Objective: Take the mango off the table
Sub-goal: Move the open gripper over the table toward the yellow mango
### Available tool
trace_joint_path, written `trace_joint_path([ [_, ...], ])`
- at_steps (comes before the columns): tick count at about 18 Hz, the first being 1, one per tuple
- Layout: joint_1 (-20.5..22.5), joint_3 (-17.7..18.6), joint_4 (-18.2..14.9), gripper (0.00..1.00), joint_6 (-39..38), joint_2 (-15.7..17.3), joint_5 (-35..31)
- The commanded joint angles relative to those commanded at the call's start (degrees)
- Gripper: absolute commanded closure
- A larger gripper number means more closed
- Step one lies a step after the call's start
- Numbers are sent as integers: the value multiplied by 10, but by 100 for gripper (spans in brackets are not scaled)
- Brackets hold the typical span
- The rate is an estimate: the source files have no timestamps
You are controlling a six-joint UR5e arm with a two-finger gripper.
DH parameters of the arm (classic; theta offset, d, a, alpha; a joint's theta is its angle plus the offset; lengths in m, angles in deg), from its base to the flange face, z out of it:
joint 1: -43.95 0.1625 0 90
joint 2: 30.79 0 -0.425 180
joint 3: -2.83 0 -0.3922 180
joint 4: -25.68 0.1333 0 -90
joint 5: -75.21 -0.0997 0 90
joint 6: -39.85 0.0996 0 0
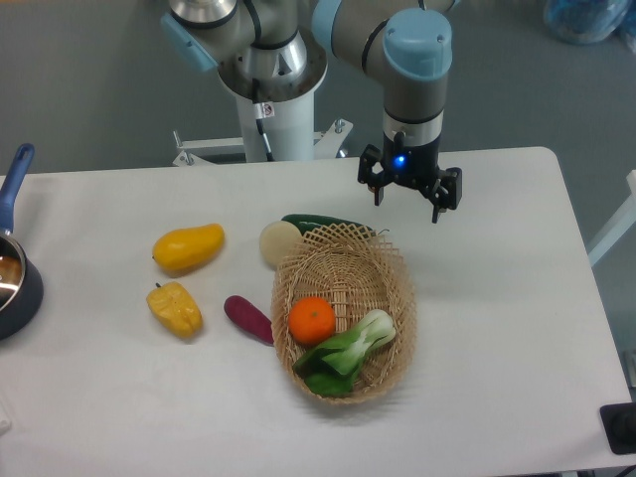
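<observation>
— On the white table (497, 328), from biggest to smallest: what are we looking at?

— A single robot arm reaches over the far edge at about 1 o'clock from the table's middle. Its gripper (409, 199) hangs above the surface with the two fingers spread apart and nothing between them.

— And the mango?

— The mango (189, 247) lies bare on the tabletop at about 9 o'clock from the gripper, well apart from it, with the basket's upper rim roughly between the two. Its long axis runs close to 9-to-3, tilted a little so the right end sits higher in the picture. The move would seem to call for a long sideways travel toward 9 o'clock, then a descent with the fingers set across the narrow width.

— What could be mistaken for it?

— A lumpy yellow pepper (175, 308) just beside it, at about 6 o'clock from the fruit.

— The containers?

— A wicker basket (393, 273) near centre holds an orange (312, 321) and a leafy bok choy (348, 355). A cucumber (323, 224) and a pale round vegetable (279, 242) touch its rim at 11 o'clock; a purple eggplant (248, 319) lies at its 9 o'clock. A dark pot (15, 283) with a blue handle sits at the table's far 9 o'clock edge; what is in it I cannot tell.
</observation>
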Motion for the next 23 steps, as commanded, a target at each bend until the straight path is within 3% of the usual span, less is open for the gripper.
trace_joint_path([
  [8, -7, 16, -1, 0, 0, 5, 10],
  [10, -8, 37, 1, 0, -1, 24, 32],
  [12, -29, 101, 3, 0, -1, 74, 36],
  [14, -53, 133, 8, 0, -1, 98, 36],
  [20, -111, 137, 10, 0, -6, 113, 116],
  [23, -160, 138, 11, 0, -7, 105, 123],
])
